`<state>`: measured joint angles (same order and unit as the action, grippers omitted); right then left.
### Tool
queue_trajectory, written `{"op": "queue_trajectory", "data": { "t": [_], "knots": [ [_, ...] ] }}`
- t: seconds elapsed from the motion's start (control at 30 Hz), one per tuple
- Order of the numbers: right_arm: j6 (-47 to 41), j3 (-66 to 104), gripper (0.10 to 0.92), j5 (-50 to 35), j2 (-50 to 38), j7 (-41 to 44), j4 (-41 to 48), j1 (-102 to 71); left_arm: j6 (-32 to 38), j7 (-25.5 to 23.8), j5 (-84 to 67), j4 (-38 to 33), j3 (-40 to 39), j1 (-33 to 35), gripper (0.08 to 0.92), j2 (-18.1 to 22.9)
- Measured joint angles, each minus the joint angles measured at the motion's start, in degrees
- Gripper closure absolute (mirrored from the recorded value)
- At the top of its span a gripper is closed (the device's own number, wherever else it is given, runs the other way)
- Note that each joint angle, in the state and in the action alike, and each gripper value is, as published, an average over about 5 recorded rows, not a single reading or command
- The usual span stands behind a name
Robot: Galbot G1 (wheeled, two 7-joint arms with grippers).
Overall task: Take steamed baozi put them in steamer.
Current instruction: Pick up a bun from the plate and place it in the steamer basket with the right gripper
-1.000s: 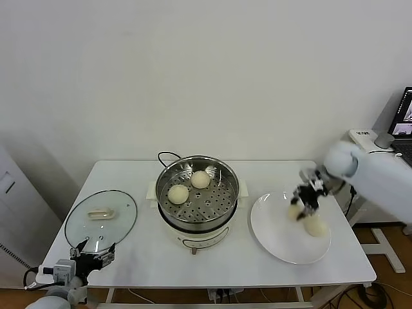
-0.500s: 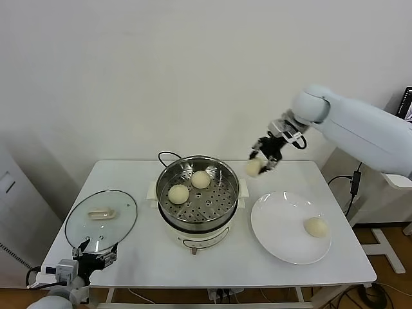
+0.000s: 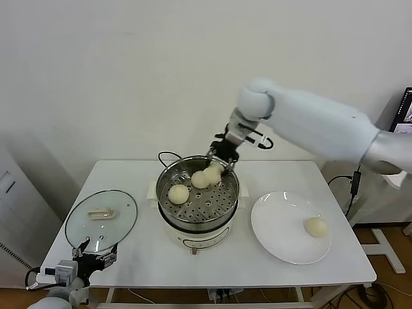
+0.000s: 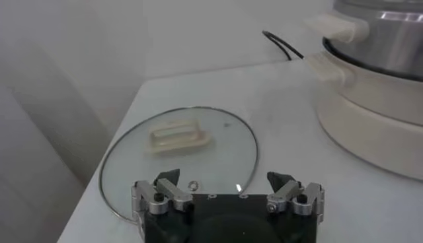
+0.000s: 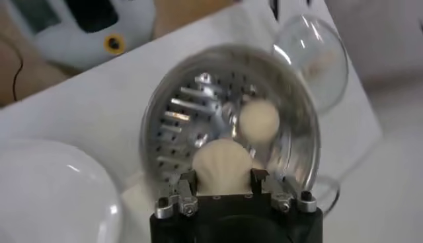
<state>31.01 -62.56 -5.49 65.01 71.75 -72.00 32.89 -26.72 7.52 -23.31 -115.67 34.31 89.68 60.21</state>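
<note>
The steamer (image 3: 226,197) stands mid-table with two baozi on its perforated floor, one (image 3: 178,194) near its left side and one (image 3: 199,179) farther back. My right gripper (image 3: 219,165) is shut on a third baozi (image 3: 213,174) and holds it over the steamer's far right part, close beside the back bun. In the right wrist view the held baozi (image 5: 221,173) sits between the gripper (image 5: 222,178) fingers above the steamer (image 5: 192,105), with one bun (image 5: 258,119) beyond it. A fourth baozi (image 3: 315,226) lies on the white plate (image 3: 277,225). My left gripper (image 3: 85,260) is open and parked at the table's front left.
A round glass lid (image 3: 100,217) with a white handle lies flat left of the steamer; it also shows in the left wrist view (image 4: 178,148), just past the open left gripper (image 4: 228,188). A black cord (image 3: 164,156) runs behind the steamer. The wall is close behind.
My right gripper lifted one baozi off the plate and carried it left to over the steamer's far side. One baozi stays on the plate. The left arm has not moved.
</note>
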Motion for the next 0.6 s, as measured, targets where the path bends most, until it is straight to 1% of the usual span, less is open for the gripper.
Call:
{"op": "queue_trajectory", "data": {
  "t": [0.27,0.6],
  "knots": [
    [8.82,2.24,0.525,8.35,3.44,-0.32,-0.88,-4.58,0.09,0.0,0.0,0.29,0.1,-0.02,0.177,0.11],
    [13.9,4.0,0.522,14.82,5.29,-0.62,-1.6,-10.22,0.18,-0.02,0.0,1.01,0.04,-0.3,0.177,0.32]
  ]
}}
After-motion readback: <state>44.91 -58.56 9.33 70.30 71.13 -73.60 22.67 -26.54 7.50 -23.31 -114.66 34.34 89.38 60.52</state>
